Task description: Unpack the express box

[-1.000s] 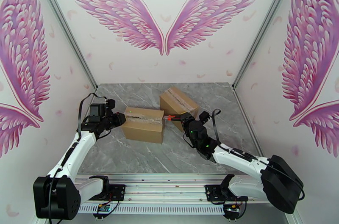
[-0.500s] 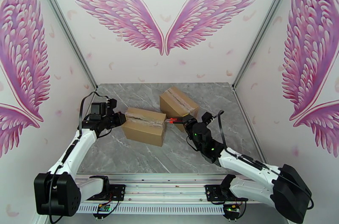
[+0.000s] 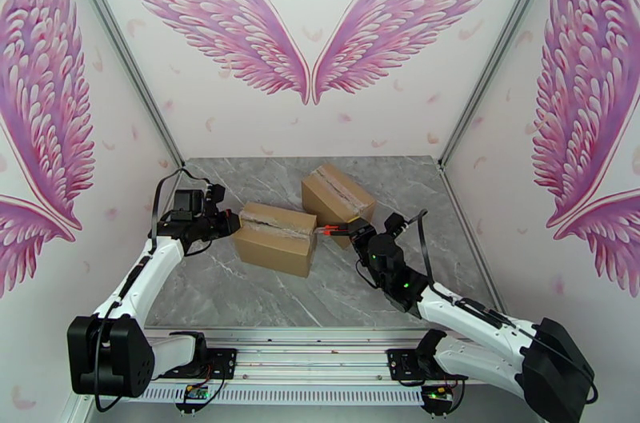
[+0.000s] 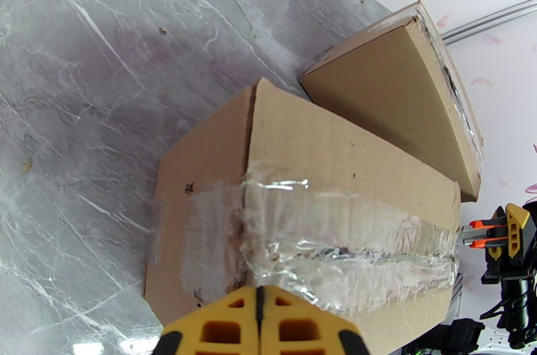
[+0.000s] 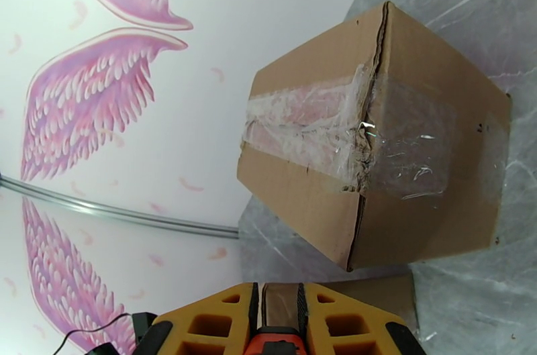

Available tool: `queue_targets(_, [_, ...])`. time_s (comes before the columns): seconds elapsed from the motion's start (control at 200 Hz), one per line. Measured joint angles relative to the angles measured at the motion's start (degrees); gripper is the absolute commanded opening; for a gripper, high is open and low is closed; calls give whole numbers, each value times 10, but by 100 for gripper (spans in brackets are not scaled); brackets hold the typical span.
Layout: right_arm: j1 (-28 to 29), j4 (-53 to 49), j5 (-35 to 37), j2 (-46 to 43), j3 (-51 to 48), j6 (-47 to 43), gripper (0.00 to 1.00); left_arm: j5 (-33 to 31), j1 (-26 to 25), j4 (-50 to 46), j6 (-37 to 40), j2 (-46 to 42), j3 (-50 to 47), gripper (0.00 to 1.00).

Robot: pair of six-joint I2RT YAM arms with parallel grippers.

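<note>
Near express box [image 3: 272,237] lies flat at the middle of the marble table [image 3: 264,297], long side running left to right; a second box [image 3: 338,194] sits just behind its right end, turned at an angle, and whether the two touch I cannot tell. Left gripper [image 3: 230,222]: fingers together with nothing between them, tips at the box's left end face. Right gripper [image 3: 350,227]: clamped on an orange cutter [image 3: 326,229], tip near the box's right end, about level with the tape seam [image 4: 335,245]. Judgement: plain corrugated board, stiff at edges and corners, flaps likely to give in the middle; probably light, so apt to slide on the smooth stone if pushed from one end alone, and worth bracing from the opposite end. The clear tape is wrinkled and glossy, a poor thing to pinch. Best hold is across a top edge or corner, or a flap edge once the seam is open; avoid squeezing the taped centre
</note>
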Motion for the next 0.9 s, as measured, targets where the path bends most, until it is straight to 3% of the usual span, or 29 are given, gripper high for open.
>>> queue_targets(0.9, [-15,55,-3,30,0,-20,0,-5,-12,5,-10,0,-1,1])
